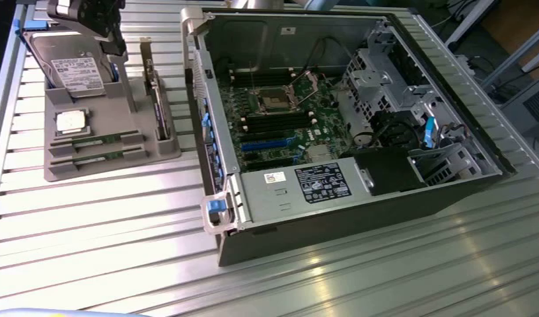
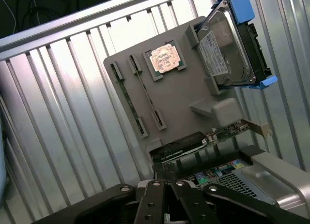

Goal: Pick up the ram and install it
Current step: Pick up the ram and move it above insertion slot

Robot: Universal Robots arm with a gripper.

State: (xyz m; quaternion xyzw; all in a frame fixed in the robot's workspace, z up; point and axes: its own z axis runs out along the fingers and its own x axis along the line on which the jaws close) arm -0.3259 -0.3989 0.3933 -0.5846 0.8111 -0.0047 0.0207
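Observation:
Two ram sticks, thin green boards, lie side by side in slots at the near end of a grey holder tray (image 1: 111, 168): one ram stick (image 1: 95, 140) and a second (image 1: 90, 158). The wrist view shows them as narrow strips, ram (image 2: 128, 99) and ram (image 2: 146, 92). My black gripper (image 1: 100, 30) hangs above the tray's far end, over the hard drive (image 1: 76, 69) and well apart from the sticks. Its fingers (image 2: 156, 200) stand together, shut, with nothing between them; the gripper (image 2: 167, 180) is empty.
The tray also holds a CPU chip (image 1: 71, 121), the silver hard drive (image 2: 227, 45) and an upright card with a metal bracket (image 1: 155, 99). An open computer case (image 1: 218, 165) lies at the exterior view's right, its motherboard (image 1: 283, 115) with dark memory slots exposed. Everything rests on a ribbed metal table (image 1: 111, 231).

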